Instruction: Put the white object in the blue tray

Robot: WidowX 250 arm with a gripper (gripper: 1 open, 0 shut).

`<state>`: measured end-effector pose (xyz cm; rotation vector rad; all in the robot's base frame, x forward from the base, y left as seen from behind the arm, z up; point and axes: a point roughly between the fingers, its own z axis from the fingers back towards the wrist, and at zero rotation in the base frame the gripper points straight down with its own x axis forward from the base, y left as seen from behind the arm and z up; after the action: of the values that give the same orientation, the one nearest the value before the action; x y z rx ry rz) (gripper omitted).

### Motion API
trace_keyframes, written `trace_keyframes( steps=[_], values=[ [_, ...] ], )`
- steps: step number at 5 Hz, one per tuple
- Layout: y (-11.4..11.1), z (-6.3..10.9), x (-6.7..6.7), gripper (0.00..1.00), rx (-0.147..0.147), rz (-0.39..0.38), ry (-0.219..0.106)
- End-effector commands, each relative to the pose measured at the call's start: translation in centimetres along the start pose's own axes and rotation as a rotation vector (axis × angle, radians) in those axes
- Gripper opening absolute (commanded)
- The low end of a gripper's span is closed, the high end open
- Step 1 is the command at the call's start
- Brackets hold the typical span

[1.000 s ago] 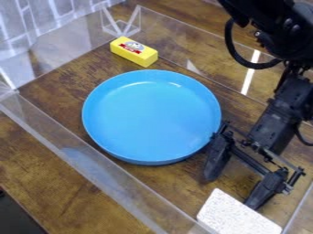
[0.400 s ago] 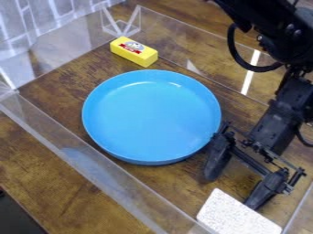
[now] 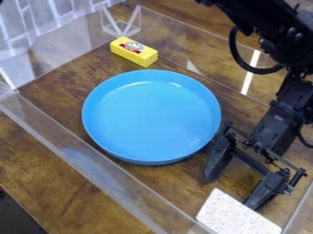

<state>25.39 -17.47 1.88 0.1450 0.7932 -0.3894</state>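
Nearest the camera, at the bottom right, the white object is seen lying flat on the wooden table; its surface is speckled and grainy, and its lower corner is cut off by the picture's edge. It is placed outside the blue tray, near it but apart from its rim.

Just behind the white object, the gripper is shown low over the table with its two black fingers spread wide; nothing is held between them. One finger is seen just beside the tray's near right rim, the other close to the white object; whether either fingertip rests on the wood cannot be told from this angle.

The blue tray is set at the middle of the table, round and shallow with a raised rim, and nothing is seen inside it.

The black arm is seen rising from the gripper along the right side toward the upper right corner.

Farthest back, a yellow block with a red label is laid on the table, close behind the tray. Clear plastic walls are seen around the table.
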Motion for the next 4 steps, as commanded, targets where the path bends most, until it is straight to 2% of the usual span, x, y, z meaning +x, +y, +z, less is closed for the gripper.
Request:
trace_keyframes(
  steps=[1, 4],
  values=[
    [-0.73, 0.11, -0.9, 1.0, 0.016, -0.056, 0.034],
    [-0.82, 0.21, -0.86, 1.0, 0.015, -0.072, 0.062]
  ],
)
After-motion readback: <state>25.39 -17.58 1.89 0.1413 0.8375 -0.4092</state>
